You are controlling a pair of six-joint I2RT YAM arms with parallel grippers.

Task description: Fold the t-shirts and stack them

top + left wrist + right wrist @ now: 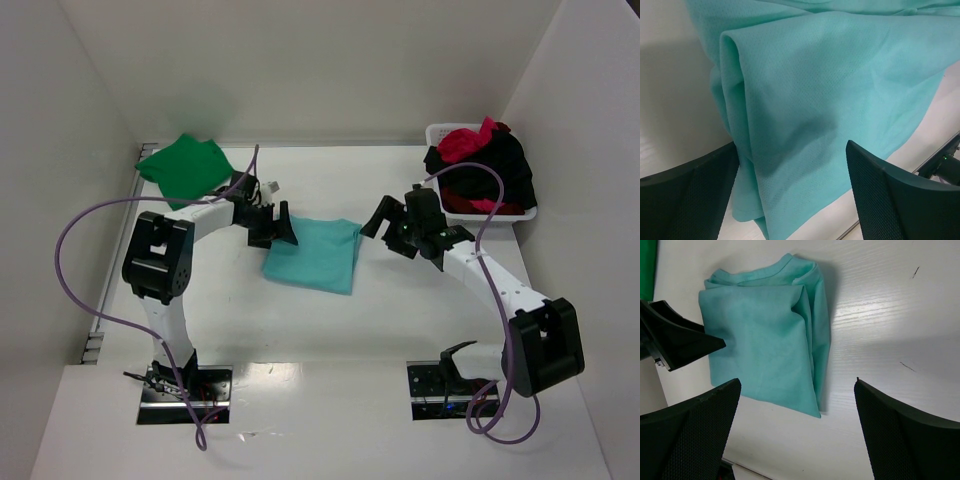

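A folded light teal t-shirt point(315, 252) lies on the middle of the table. My left gripper point(275, 228) is open at the shirt's left edge. In the left wrist view the teal shirt point(830, 90) fills the space between and beyond the spread jaws of that gripper point(792, 190), which grip nothing. My right gripper point(385, 225) is open and empty, just right of the shirt. In the right wrist view the teal shirt point(760, 345) lies ahead of that gripper point(797, 410). A folded dark green t-shirt point(185, 167) lies at the back left.
A white basket point(437, 130) at the back right holds a red shirt point(468, 142) and a black shirt point(505, 170). White walls close off the left, back and right sides. The left gripper's finger point(680, 340) shows in the right wrist view.
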